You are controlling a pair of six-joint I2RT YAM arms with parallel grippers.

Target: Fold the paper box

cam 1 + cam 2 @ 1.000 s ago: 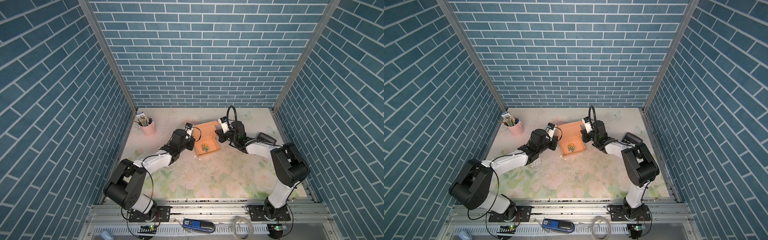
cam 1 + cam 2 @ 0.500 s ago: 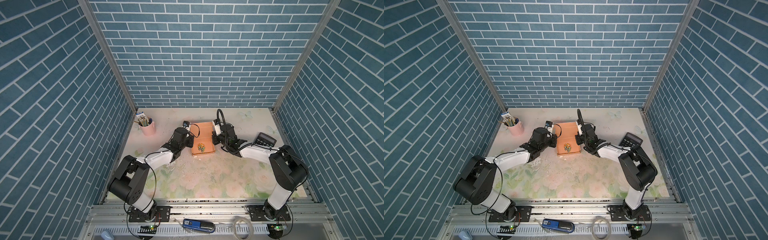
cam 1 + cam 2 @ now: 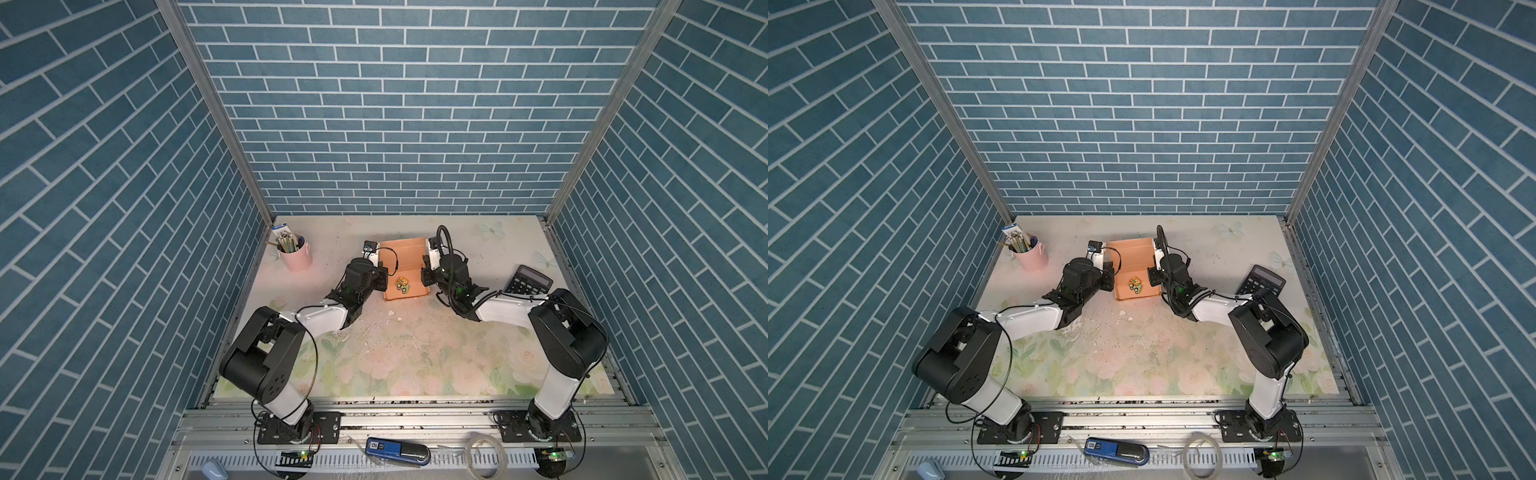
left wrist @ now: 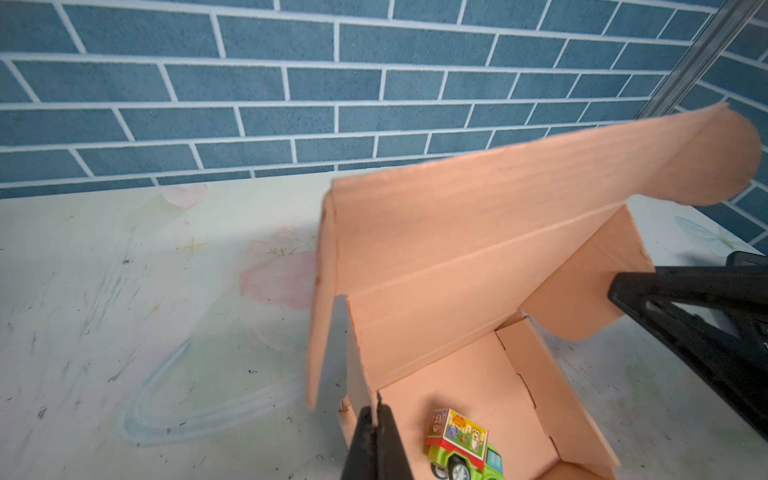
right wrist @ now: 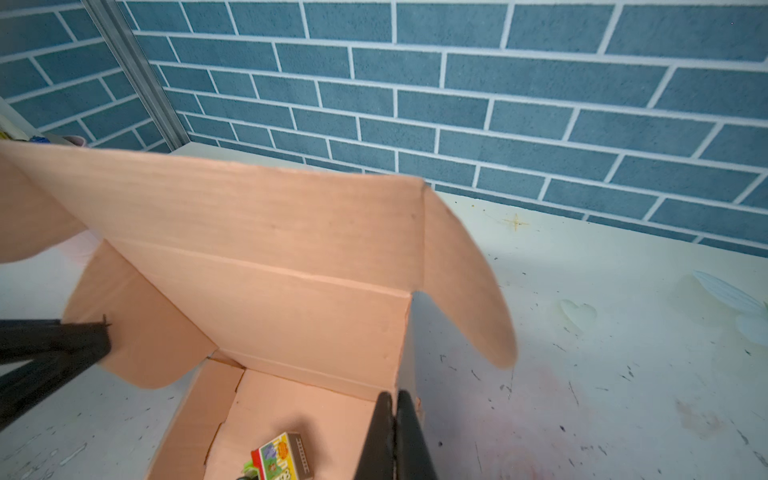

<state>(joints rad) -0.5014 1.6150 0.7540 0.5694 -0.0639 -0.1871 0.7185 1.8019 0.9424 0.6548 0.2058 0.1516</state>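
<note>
The left end effector and right end effector — each pinched narrow on a side flap of the lid — are squaring up the box, now sitting straight at the far middle of the desk, lid standing ready for closing.

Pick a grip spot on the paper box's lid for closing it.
Pinch the lid mid-span at its free top edge, from above, a finger on each face: it stands up at the back, thin edge exposed. Skip the rounded ear flaps; they'd likely just bend.
</note>
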